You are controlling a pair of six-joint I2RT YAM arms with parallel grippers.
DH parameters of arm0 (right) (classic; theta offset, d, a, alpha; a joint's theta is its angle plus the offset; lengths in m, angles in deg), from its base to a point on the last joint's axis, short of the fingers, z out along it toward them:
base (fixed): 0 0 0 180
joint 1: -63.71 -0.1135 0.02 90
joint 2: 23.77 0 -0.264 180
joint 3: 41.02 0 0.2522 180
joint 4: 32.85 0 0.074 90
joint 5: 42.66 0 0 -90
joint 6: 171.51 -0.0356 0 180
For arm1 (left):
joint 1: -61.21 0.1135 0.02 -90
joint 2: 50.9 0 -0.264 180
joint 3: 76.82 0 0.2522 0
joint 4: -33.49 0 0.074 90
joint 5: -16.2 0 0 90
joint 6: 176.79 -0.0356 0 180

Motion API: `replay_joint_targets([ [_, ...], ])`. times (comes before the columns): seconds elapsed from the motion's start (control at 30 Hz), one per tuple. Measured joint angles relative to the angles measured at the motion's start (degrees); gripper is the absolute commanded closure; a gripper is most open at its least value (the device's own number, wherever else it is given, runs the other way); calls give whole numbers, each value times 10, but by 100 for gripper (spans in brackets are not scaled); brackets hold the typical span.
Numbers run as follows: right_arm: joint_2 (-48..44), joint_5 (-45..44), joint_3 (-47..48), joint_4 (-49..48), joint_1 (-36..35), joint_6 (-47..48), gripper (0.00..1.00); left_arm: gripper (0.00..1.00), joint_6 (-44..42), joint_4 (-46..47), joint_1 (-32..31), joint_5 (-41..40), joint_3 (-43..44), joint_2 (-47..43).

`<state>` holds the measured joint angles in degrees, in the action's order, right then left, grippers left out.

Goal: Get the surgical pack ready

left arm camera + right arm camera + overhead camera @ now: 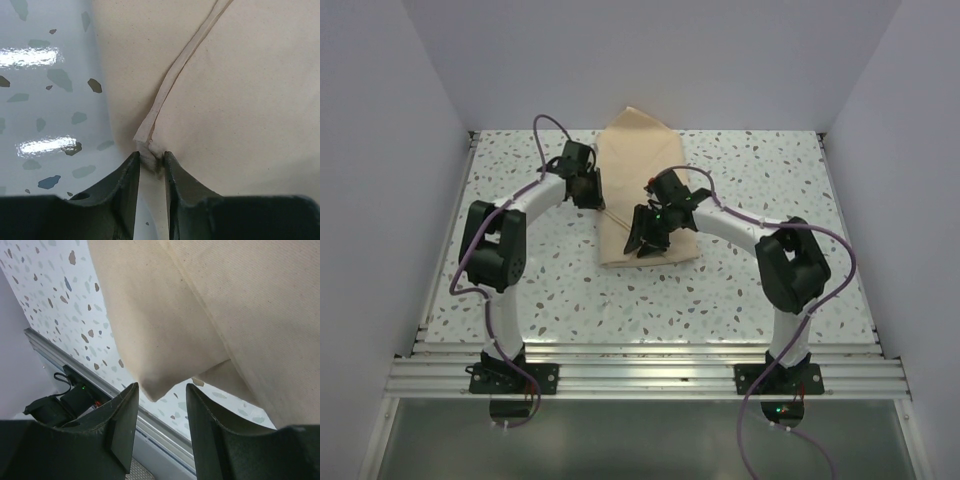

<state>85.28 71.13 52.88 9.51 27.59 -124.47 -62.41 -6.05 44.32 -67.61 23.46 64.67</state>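
The tan cloth (pixel 638 150) of the pack lies folded on the speckled table (pixel 770 190). It runs from the middle of the table up to a point at 12 o'clock.

My left claw (pixel 151 161) sits at the cloth's 9 o'clock edge. Its fingers stand a narrow gap apart, and the tip of the hem (pixel 175 75) is tucked between them. The hem runs away toward 4 o'clock. Whether I am squeezing that tip I cannot tell.

My right claw (pixel 161 390) is over the cloth's 6 o'clock end with its fingers well apart and nothing between them. A folded corner of the cloth points at the gap from 12 o'clock. The metal rail (pixel 160 427) shows past it.
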Motion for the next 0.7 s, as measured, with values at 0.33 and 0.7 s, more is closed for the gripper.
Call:
replay_joint_targets([
  [0.33, 21, 5, 0, -3, 0, -1, 64, 57, 0, 6, 1, -9, -28, -27],
  [0.7, 24, 12, 0, -4, 0, -1, 73, 49, 1, 9, -11, -8, -56, -51],
])
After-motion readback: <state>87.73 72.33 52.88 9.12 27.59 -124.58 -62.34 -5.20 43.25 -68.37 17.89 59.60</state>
